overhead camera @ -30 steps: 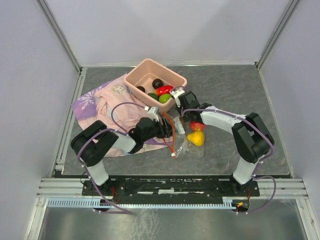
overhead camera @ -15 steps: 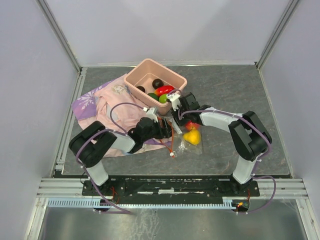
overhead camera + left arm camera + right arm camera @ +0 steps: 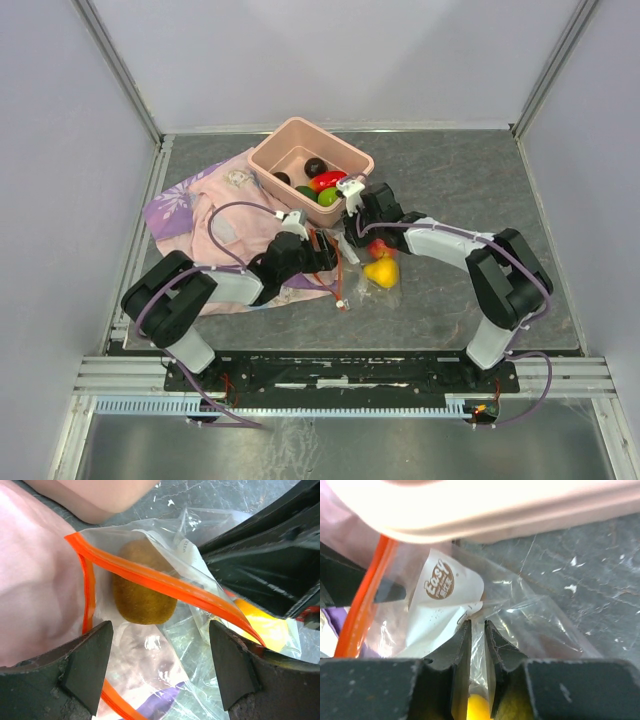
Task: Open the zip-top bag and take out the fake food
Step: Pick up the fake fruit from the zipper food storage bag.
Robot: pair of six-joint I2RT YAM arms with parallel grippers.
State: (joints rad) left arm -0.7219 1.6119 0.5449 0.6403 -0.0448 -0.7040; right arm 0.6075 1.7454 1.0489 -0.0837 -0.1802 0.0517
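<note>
The counter [image 3: 470, 180] is a dark grey, stone-mottled slab, scuffed with pale flecks. Plain pale lilac-white wall panels [image 3: 340, 50] close it in at the back and on both sides, joined by aluminium corner posts [image 3: 119, 70]. An aluminium rail [image 3: 100, 375] runs along the near edge, with a brushed metal sheet [image 3: 330, 445] below it. The light is soft and even

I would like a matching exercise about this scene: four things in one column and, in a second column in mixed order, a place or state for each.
Column 1
1. brown fruit
2. right hand
3. left hand
4. salmon-pink tub

Column 2
A. open, fingers spread wide apart
B. holds red, green and dark fake food
C. pinching the clear plastic of the zip-top bag
D. inside the bag, behind its orange zip strip

Pairs: 1-D, 2-C, 3-A, 4-B
</note>
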